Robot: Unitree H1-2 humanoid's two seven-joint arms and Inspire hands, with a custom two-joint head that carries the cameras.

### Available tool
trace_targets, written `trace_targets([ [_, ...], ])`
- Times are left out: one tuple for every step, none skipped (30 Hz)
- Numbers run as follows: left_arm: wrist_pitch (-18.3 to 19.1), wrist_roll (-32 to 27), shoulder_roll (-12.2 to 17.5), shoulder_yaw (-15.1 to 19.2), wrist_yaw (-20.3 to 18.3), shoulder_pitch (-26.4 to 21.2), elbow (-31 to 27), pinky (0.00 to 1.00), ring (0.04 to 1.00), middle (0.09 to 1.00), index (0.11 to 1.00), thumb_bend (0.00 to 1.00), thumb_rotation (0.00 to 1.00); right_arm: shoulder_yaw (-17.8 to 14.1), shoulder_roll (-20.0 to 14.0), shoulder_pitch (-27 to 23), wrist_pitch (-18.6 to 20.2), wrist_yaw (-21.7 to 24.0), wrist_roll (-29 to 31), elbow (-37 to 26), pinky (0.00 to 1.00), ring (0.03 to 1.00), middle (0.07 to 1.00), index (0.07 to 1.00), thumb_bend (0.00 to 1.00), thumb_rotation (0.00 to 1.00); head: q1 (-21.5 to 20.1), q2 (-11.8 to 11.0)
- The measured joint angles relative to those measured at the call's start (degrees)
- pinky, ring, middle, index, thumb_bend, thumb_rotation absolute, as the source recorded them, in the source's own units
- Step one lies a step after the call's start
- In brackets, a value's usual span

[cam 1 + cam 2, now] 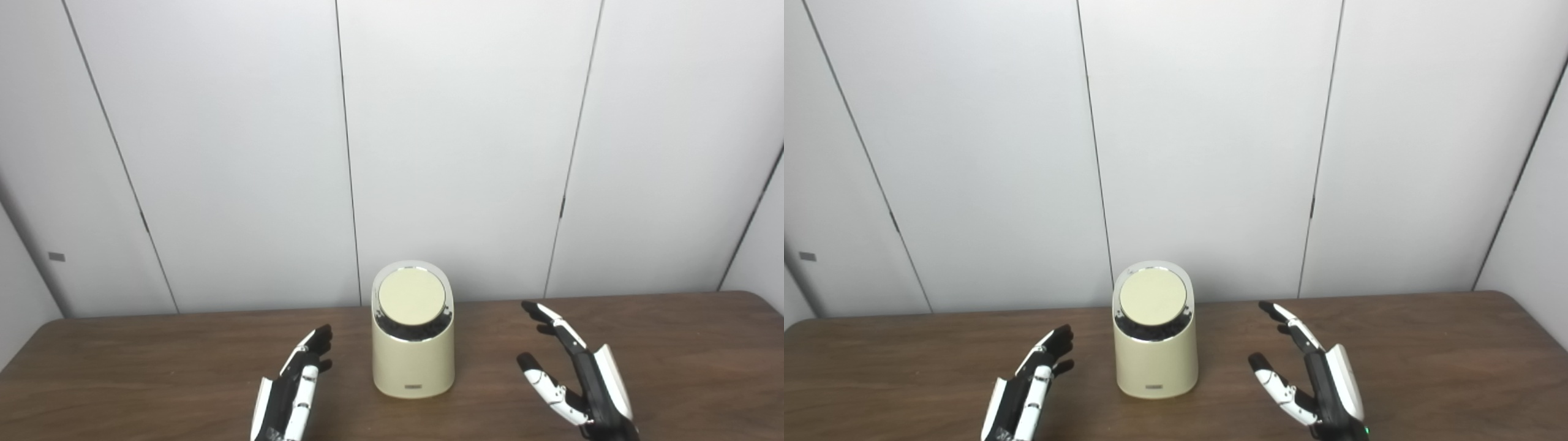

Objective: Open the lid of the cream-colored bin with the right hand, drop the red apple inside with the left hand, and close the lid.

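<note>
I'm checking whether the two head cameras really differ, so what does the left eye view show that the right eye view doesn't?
Only the left eye view: nothing extra among the objects.

Only the right eye view: a small green light at the right hand's wrist.

Both: the cream-colored bin standing upright mid-table with its lid closed, the left hand open beside it, the right hand open on the other side, neither touching it. No red apple appears in either view.

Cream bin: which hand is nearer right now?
Left, slightly. The left hand sits open just left of the cream bin, fingertips level with its body. The right hand is open on the bin's right, a bit farther off. Neither touches it.
</note>
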Motion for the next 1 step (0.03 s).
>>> trace_targets([
  [-0.12, 0.14, 0.10, -0.10, -0.04, 0.00, -0.01, 0.84, 0.897, 0.895, 0.888, 0.25, 0.88, -0.19, 0.41, 0.19, 0.26, 0.92, 1.36, -0.25, 0.81, 0.855, 0.843, 0.815, 0.21, 0.67, -0.26, 0.09],
])
